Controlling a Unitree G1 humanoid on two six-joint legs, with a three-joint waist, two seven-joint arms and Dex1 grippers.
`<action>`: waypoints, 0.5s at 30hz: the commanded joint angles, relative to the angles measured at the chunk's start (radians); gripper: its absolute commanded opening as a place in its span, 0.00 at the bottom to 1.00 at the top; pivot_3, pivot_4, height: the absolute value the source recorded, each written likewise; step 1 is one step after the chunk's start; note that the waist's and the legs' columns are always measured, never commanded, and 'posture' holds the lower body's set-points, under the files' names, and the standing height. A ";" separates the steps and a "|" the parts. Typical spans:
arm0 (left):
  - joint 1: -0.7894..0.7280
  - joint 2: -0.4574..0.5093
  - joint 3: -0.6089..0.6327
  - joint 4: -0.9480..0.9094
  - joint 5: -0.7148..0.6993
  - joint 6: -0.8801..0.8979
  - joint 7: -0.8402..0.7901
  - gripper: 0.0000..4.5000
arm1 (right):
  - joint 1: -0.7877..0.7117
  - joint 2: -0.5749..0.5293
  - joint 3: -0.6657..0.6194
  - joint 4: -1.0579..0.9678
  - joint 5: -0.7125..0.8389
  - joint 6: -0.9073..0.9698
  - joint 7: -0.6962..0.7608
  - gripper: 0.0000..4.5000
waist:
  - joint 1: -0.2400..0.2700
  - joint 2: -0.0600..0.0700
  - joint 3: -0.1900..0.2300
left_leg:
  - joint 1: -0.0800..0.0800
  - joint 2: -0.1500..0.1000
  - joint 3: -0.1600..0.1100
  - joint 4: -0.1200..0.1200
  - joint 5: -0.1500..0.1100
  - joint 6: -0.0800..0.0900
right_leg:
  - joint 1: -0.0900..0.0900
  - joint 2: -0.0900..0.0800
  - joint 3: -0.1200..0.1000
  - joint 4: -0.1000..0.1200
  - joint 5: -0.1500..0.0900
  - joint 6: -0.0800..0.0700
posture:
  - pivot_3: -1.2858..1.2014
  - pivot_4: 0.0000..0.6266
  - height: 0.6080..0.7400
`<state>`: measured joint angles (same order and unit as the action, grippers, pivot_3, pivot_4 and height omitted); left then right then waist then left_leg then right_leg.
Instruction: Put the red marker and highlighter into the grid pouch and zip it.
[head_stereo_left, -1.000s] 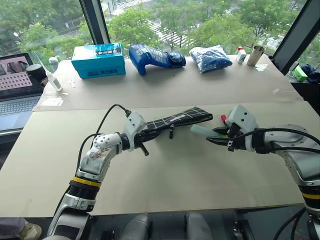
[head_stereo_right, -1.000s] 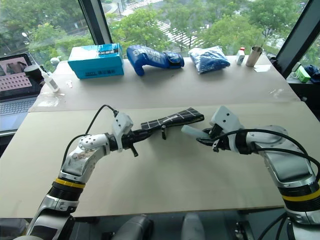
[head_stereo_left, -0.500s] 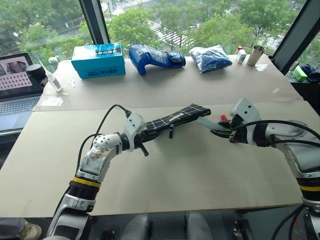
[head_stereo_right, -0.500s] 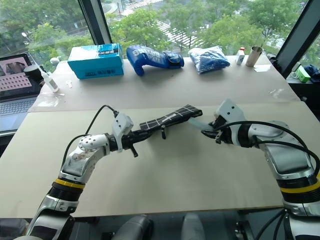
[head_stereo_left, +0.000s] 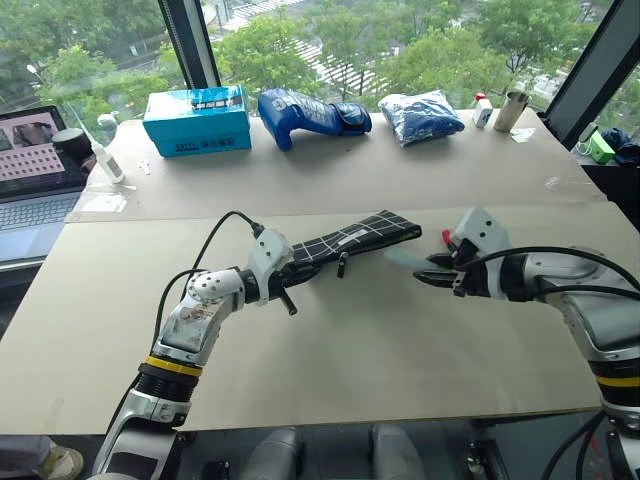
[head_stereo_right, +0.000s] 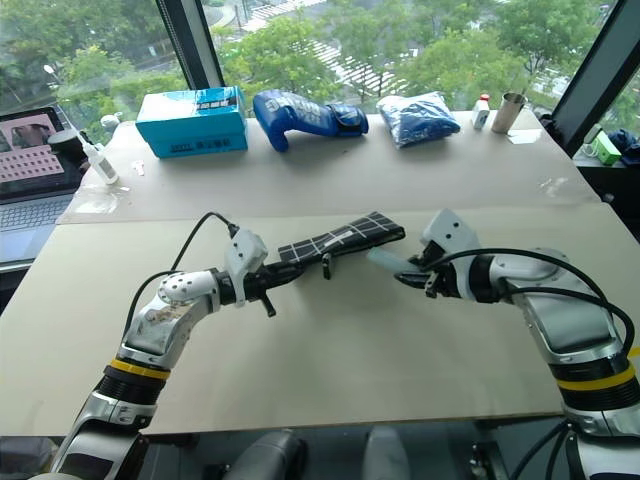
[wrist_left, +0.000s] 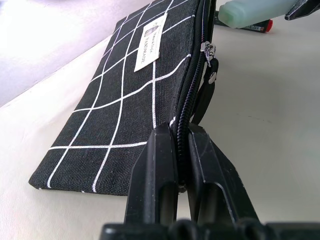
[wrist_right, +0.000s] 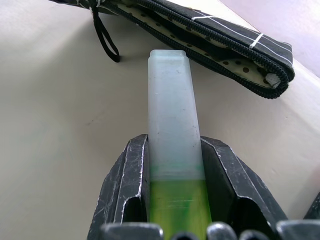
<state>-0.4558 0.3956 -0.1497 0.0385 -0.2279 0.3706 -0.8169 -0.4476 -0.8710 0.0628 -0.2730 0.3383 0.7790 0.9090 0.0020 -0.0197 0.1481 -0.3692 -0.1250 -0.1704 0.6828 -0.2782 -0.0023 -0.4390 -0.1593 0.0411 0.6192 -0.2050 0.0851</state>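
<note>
Highlighter (wrist_right: 172, 135) clamped in right end effector (wrist_right: 175, 175)

Silver-grey metal arms, yellow-and-black wrist bands, white wrist housings, looping black cables, black two-fingered end effectors

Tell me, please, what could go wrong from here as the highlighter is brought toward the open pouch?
1. The left gripper pinches the grid pouch only at one end of its zipper edge, so a push from the highlighter could swing the pouch aside.
2. The opening is a narrow slit, so the highlighter's blunt tip may catch on the zipper teeth.
3. The red marker lies on the table by the far end and could get knocked away.
</note>
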 joint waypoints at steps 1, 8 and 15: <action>-0.004 -0.002 0.006 -0.006 0.001 -0.025 0.000 0.00 | -0.003 0.008 -0.029 -0.062 0.036 0.020 -0.002 0.24 | 0.000 0.000 0.000 | 0.000 0.000 0.000 0.000 0.000 0.000 | 0.000 0.000 0.000 0.000 0.000 0.000 | 0.52 0.24 1.00; -0.007 -0.003 0.006 -0.003 0.002 -0.024 -0.002 0.00 | -0.001 0.004 -0.049 -0.067 0.060 0.041 -0.011 0.24 | 0.002 0.000 0.000 | 0.000 0.000 0.000 0.000 0.000 0.000 | 0.000 0.000 0.000 0.000 0.000 0.000 | 0.52 0.24 1.00; -0.006 -0.003 0.005 -0.006 0.004 -0.022 -0.001 0.00 | -0.045 0.013 -0.028 0.006 0.028 0.034 -0.051 0.24 | 0.002 0.000 0.000 | 0.000 0.000 0.000 0.000 0.000 0.000 | 0.000 0.000 0.000 0.000 0.000 0.000 | 0.52 0.24 1.00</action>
<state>-0.4559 0.3932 -0.1517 0.0417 -0.2243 0.3706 -0.8173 -0.4600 -0.8528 0.0541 -0.2661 0.3750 0.8167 0.8678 0.0036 -0.0197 0.1481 -0.3692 -0.1252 -0.1704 0.6829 -0.2782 -0.0023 -0.4390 -0.1596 0.0411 0.6192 -0.2050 0.0851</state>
